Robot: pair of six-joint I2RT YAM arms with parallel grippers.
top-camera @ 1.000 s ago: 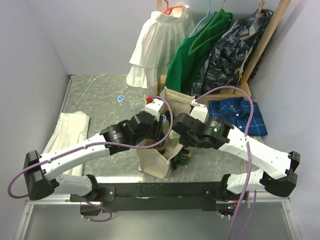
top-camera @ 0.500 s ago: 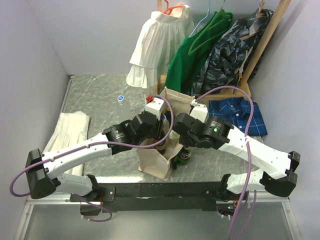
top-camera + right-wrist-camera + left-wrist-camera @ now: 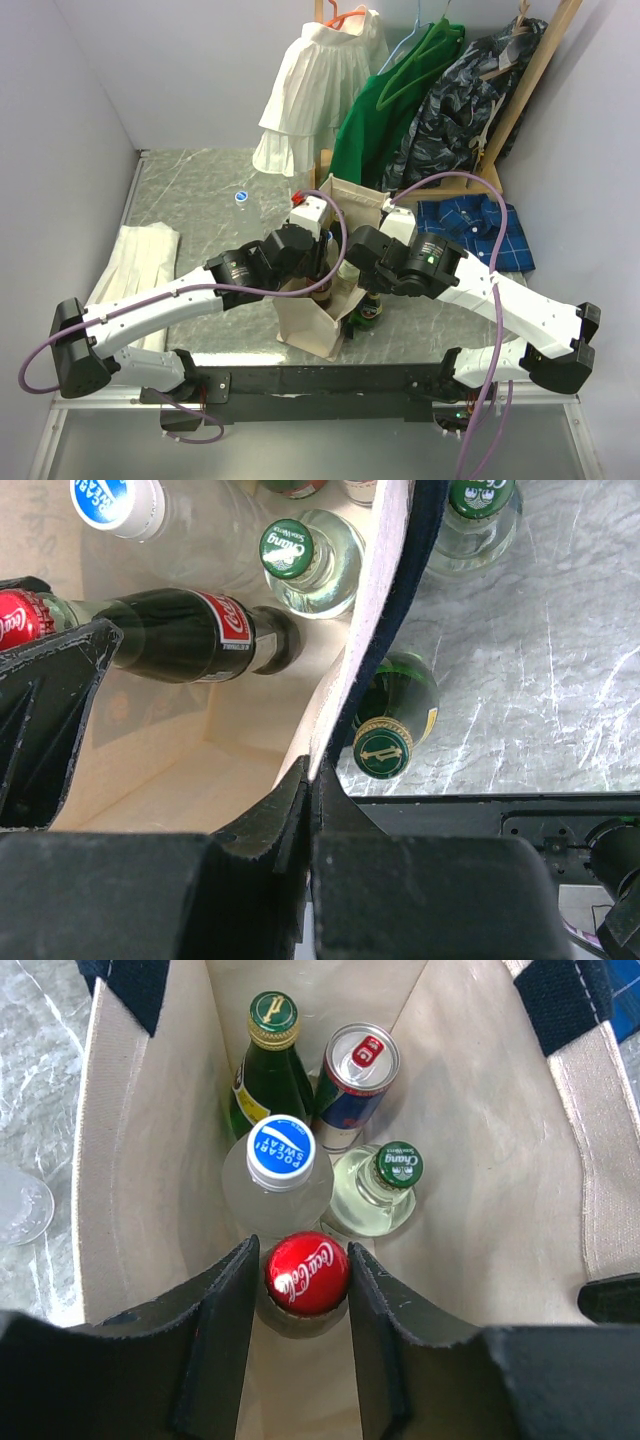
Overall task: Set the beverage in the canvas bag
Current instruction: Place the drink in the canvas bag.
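The canvas bag [image 3: 308, 322] stands upright near the table's front edge, and its cream inner wall [image 3: 140, 1160] fills the left wrist view. A Coca-Cola bottle with a red cap [image 3: 307, 1273] stands inside it, its dark body [image 3: 190, 635] leaning in the right wrist view. My left gripper [image 3: 303, 1249] reaches down into the bag. Its jaws stand on either side of the cap, slightly apart from it. My right gripper [image 3: 310, 770] is shut on the bag's rim, pinching the canvas wall [image 3: 385, 570].
Inside the bag are a Pocari Sweat bottle [image 3: 280, 1150], a Chang bottle [image 3: 397, 1167], a can [image 3: 362, 1055] and a green bottle [image 3: 272, 1015]. A green bottle, a clear Chang bottle and a clear blue-capped bottle stand outside it. A white folded cloth [image 3: 135, 265] lies left, with hanging clothes [image 3: 430, 90] behind.
The left jaws have spread a little wider around the red cap. Both arms and the bag have stayed where they were.
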